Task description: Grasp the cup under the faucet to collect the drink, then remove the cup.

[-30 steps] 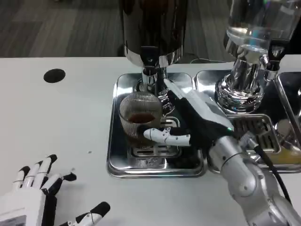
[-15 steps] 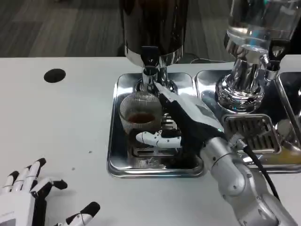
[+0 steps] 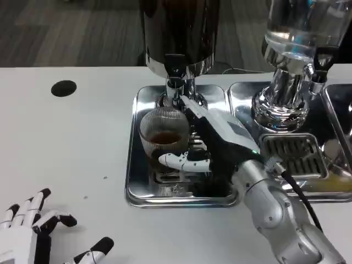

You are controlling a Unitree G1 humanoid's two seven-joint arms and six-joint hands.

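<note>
Ribbed clear glass cup holding brown drink stands on shiny steel drip tray, under dark dispenser's chrome faucet. Right hand open beside cup. Left hand spread, holding nothing, on white table.

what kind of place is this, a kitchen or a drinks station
Most likely a self-serve drinks station: two tall beverage dispensers, a steel drip tray under the faucet, and a glass cup part filled with dark drink.

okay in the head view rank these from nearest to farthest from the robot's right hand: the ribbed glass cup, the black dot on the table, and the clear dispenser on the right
1. Ribbed glass cup, beside the right hand.
2. Clear dispenser, behind and to the hand's right.
3. Black dot, far left on the table.
</note>
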